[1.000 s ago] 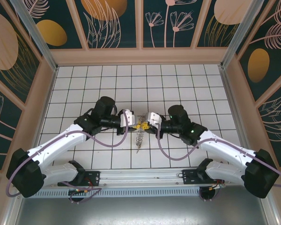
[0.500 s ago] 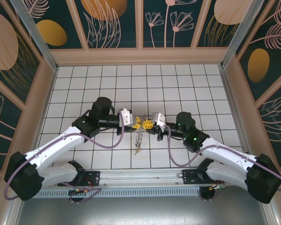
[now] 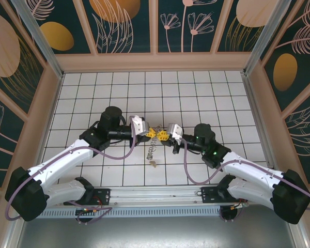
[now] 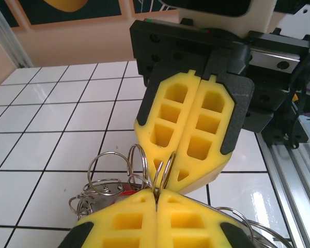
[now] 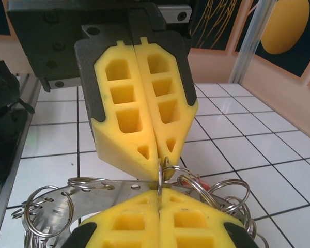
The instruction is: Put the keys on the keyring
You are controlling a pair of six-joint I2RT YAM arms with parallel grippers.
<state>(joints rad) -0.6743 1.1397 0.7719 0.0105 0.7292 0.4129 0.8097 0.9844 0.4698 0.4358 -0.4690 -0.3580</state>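
Note:
The keyring (image 3: 152, 150) hangs between my two grippers above the tiled floor, a small tan piece (image 3: 153, 164) at its lower end. It is a flat grey metal plate (image 5: 108, 192) fringed with small split rings. My left gripper (image 3: 151, 133) and right gripper (image 3: 163, 136) meet tip to tip, and both are shut on the same thin split ring (image 4: 165, 170) of the keyring. That ring (image 5: 160, 175) stands upright between the yellow pads. A red tag (image 4: 125, 192) of the keys shows among the rings (image 5: 202, 182); the key's metal blade is hidden among them.
White tiled floor (image 3: 222, 103) extends around and behind the arms. Tan walls (image 3: 155, 62) enclose it at the back and sides. A metal rail (image 3: 155, 194) with the arm bases runs along the near edge. Purple cables (image 3: 129, 155) loop beside both wrists.
The left gripper's jaws have closed onto the split ring. The right arm drew back to the right during the first half second, and the hanging keyring swung slightly.

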